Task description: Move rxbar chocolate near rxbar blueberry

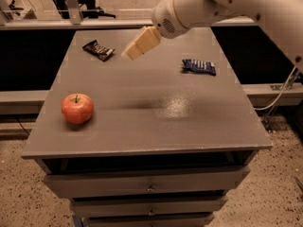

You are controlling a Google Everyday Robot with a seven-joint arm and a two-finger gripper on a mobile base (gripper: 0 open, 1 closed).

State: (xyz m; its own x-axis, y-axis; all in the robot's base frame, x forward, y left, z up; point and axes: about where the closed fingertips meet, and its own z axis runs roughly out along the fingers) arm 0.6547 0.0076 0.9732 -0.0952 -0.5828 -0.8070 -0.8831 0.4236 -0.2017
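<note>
The rxbar chocolate [98,49] is a small dark wrapper with pale lettering, lying flat at the far left of the grey tabletop [156,122]. The rxbar blueberry [199,66] is a dark-blue wrapper with white lettering, lying flat at the far right. My gripper [129,54], with cream-coloured fingers, hangs above the table between the two bars, just right of the chocolate bar and apart from it. It holds nothing that I can see.
A red apple [77,108] stands near the left edge of the table. The table is a cabinet with drawers [150,187] at its front. A railing [71,22] runs behind the table. A cable [282,92] hangs at the right.
</note>
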